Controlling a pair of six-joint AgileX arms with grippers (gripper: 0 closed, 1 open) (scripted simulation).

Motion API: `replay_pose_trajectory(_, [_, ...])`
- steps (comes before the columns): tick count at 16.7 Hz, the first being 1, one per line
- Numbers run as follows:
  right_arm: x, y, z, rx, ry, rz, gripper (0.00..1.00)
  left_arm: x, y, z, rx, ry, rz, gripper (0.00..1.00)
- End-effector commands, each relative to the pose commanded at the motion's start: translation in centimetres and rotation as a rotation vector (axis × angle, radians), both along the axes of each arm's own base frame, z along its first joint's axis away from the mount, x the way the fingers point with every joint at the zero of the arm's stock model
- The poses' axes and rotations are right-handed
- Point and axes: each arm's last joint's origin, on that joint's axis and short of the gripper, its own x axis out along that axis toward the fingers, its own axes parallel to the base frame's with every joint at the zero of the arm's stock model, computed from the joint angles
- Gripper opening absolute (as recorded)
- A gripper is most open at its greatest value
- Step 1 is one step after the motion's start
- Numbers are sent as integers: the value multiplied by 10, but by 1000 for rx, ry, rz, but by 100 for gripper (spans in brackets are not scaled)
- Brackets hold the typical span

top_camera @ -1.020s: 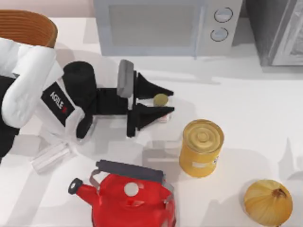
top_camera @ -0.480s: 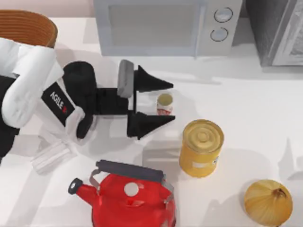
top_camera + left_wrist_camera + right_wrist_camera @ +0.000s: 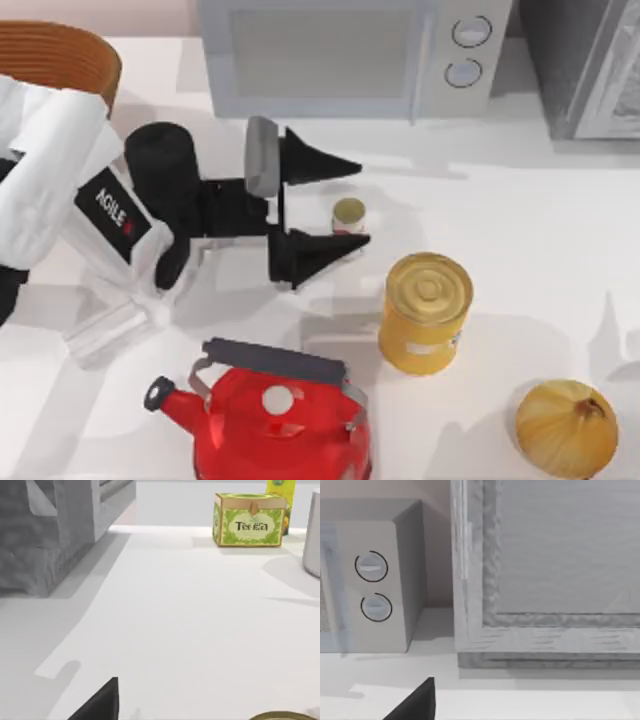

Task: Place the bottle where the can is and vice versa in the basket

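White desk (image 3: 520,210), flat and glossy. A grey microwave (image 3: 345,55) stands along the far edge, two round dials at its right end; a larger grey appliance (image 3: 585,65) sits beside it at the far right. In the left wrist view a green tea box (image 3: 250,519) stands far off on the desk.

The basket (image 3: 55,55), brown wicker, sits at the far left corner, partly cut by the frame and partly behind the left arm.

Near edge: a red kettle (image 3: 270,420) with a dark handle; a yellow-brown onion (image 3: 565,428) at the near right. A clear block-like thing (image 3: 105,330) lies left of the kettle.

The can (image 3: 425,312), yellow-orange with ribbed gold top, stands upright right of centre on the desk, not in the basket. The bottle (image 3: 348,215) stands upright just up-left of the can, apart from it, also on the desk.

Left arm reaches in from the left, white sleeve, black wrist, lying roughly level and pointing right. Left pincer (image 3: 355,203) is spread wide, one black finger on the far side of the bottle and one on the near side; the near fingertip is close beside the bottle, the far one clear of it. It holds nothing.

Right pincer: a black finger edge shows in the right wrist view, facing the microwave dials; cannot tell its opening.
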Motion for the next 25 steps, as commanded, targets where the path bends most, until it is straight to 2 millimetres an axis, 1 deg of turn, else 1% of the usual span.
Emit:
replay_pose_trajectory(1, [0,0,0,0,0,0,100,-2,3,9,3,4,37,100])
replay_pose_trajectory(3, [0,0,0,0,0,0,100,-11,10,34,11,15,129,100])
replay_pose_trajectory(6, [0,0,0,0,0,0,100,-35,27,85,25,30,300,100])
replay_pose_trajectory(8, [0,0,0,0,0,0,100,-62,43,124,29,28,429,100])
replay_pose_trajectory(10, [0,0,0,0,0,0,100,-97,61,158,29,20,565,100])
replay_pose_trajectory(12, [0,0,0,0,0,0,100,-138,81,182,24,8,705,100])
replay_pose_trajectory(13, [0,0,0,0,0,0,100,-159,90,190,20,1,775,100])
replay_pose_trajectory(14, [0,0,0,0,0,0,100,-179,100,195,15,-5,845,100])
replay_pose_trajectory(16, [0,0,0,0,0,0,100,-217,116,195,5,-18,982,100])
replay_pose_trajectory(18, [0,0,0,0,0,0,100,-248,130,187,-4,-26,1112,100])
replay_pose_trajectory(19, [0,0,0,0,0,0,100,-261,135,180,-8,-29,1173,100])
replay_pose_trajectory(22, [0,0,0,0,0,0,100,-286,148,158,-14,-30,1336,100])
replay_pose_trajectory(25, [0,0,0,0,0,0,100,-297,156,139,-8,-18,1457,100])
